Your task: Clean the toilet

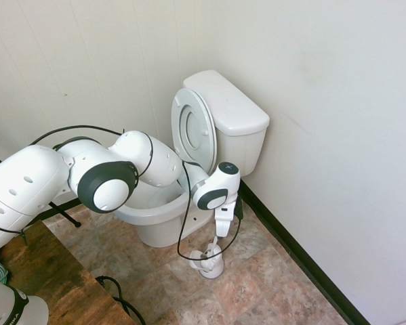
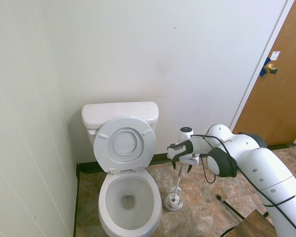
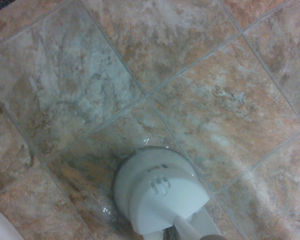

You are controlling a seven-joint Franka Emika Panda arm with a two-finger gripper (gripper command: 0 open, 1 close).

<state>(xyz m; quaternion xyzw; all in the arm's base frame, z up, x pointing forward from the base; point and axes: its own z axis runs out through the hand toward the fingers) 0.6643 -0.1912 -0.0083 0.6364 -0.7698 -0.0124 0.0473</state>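
Toilet (image 2: 129,197) at lower centre of second exterior view, lid and seat up against tank, bowl open. End effector (image 2: 184,169) right of bowl, fingers apart, nothing held. Brush handle (image 2: 179,183) directly beneath, long axis upright (slight tilt), rising from holder (image 2: 174,202) on floor beside bowl. Arm stretched in from right, wrist pointing straight down.

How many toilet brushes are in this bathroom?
1: the toilet brush stands in its white holder on the floor, beside the toilet, under the gripper. None other shows.
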